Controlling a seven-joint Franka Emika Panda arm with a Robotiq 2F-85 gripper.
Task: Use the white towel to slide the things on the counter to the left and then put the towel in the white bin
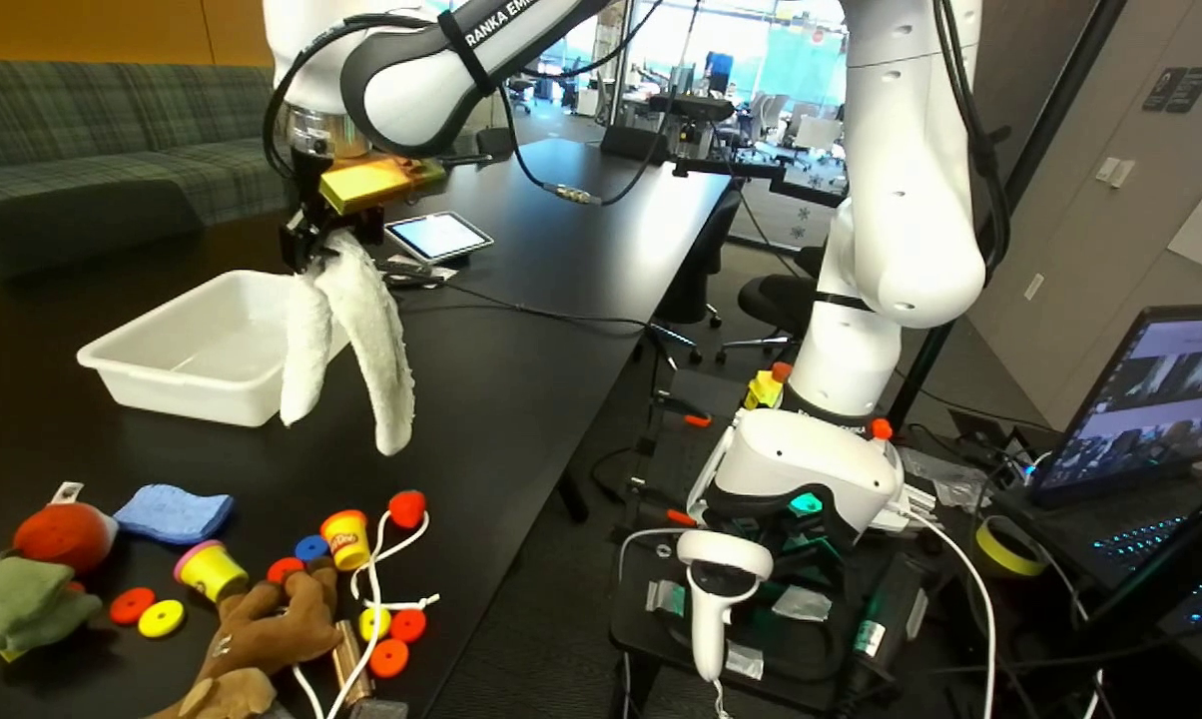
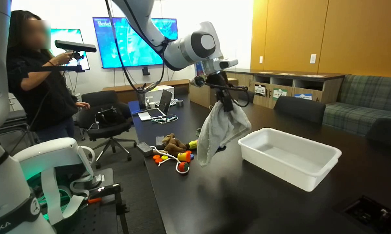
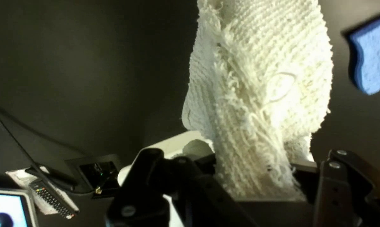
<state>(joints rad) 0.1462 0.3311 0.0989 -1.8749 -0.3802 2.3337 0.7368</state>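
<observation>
Exterior and wrist views: fingers (image 2: 227,104) are clamping a frayed, looped white towel (image 3: 259,94) above the glossy tabletop (image 1: 501,399); plush and rounded things (image 1: 272,621) are lying near one long edge, a rectangular white bin (image 2: 276,168) standing farther inward.

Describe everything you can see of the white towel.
The white towel is a soft-looking cloth with a ribbed, fuzzy weave; the wrist view shows it frayed-looking along a fold. The gripper is shut on its upper part, so it hangs creased, parting into two long flaps in an exterior view. It is up in the air over the counter, outside the white bin. Only the gripper is seen touching it.
</observation>
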